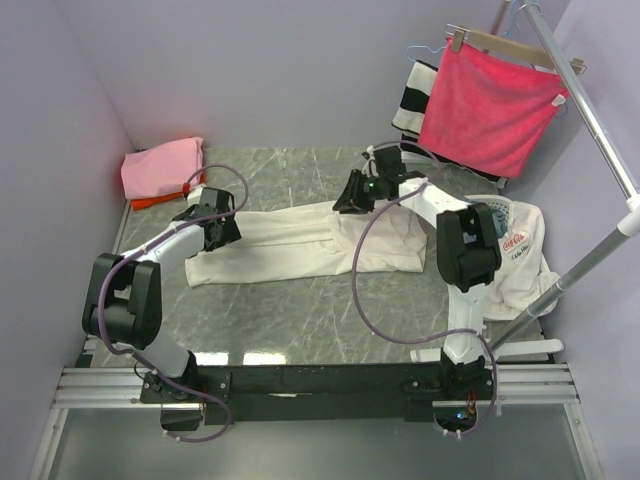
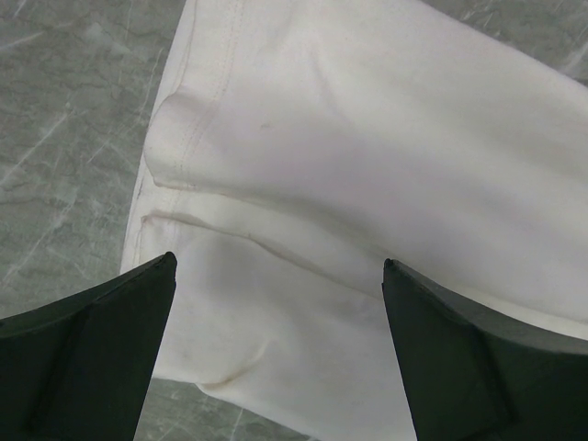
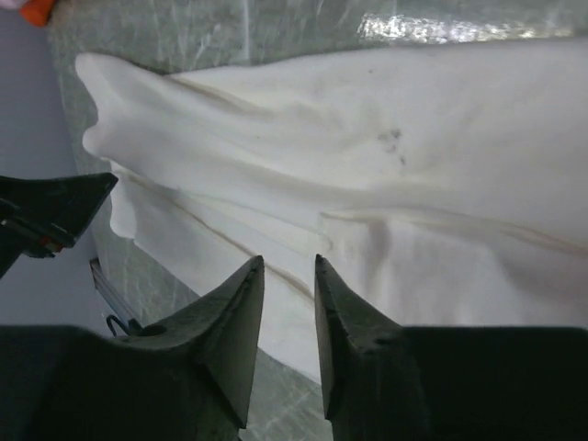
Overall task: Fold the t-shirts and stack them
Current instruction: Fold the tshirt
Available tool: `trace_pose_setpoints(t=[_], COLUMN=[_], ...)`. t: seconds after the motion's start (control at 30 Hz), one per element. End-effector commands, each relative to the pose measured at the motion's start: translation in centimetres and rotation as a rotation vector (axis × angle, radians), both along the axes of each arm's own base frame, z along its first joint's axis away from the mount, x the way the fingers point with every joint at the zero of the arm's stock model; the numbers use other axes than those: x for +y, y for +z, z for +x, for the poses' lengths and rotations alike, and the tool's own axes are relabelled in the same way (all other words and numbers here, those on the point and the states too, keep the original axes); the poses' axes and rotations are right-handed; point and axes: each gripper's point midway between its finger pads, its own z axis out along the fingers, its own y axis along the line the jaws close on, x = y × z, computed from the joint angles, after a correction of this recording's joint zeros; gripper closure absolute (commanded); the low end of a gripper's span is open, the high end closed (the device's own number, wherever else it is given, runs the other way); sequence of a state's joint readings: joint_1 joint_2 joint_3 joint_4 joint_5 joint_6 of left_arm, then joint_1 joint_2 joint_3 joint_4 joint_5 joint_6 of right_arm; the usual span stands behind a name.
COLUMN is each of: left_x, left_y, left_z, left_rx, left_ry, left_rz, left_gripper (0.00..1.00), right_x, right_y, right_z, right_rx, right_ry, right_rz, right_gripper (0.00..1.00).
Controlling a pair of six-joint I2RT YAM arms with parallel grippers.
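The cream t-shirt [image 1: 300,240] lies folded into a long strip across the middle of the table. My left gripper [image 1: 220,228] hovers over its left end, jaws wide open and empty; the left wrist view shows the hem and folds [image 2: 349,138] between the fingers [image 2: 280,262]. My right gripper [image 1: 350,197] sits over the strip's far edge near the middle. Its jaws [image 3: 289,262] stand a narrow gap apart with nothing between them, above the cloth [image 3: 367,156]. The pink shirt [image 1: 163,165] lies folded on the orange-red one [image 1: 152,203] at the back left.
Another white garment with a red logo [image 1: 515,250] lies crumpled at the right by my right arm. A red cloth on a wooden hanger [image 1: 490,105] and a striped cloth [image 1: 411,95] hang from a metal rack [image 1: 600,130] at the back right. Walls close in on the left and back.
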State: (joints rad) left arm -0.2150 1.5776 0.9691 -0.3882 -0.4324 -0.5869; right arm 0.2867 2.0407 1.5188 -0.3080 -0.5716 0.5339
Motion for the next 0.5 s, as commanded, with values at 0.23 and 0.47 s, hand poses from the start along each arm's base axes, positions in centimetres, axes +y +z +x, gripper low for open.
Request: trace_pose_setpoints(t=[0.23, 0.47], left_x=[0.0, -1.8], left_y=[0.9, 3.0], left_z=[0.4, 3.0], left_rx=[-0.021, -0.094], left_ry=[-0.008, -0.079], left_rz=[0.01, -0.051], left_gripper=[0.0, 0.01], right_x=[-0.2, -6.3], right_y=[-1.0, 0.0], right_z=[0.1, -1.4], right_rx=[-0.043, -0.081], right_ry=[-0.004, -0.109], right_rz=[-0.123, -0.328], right_gripper=[0.55, 0.5])
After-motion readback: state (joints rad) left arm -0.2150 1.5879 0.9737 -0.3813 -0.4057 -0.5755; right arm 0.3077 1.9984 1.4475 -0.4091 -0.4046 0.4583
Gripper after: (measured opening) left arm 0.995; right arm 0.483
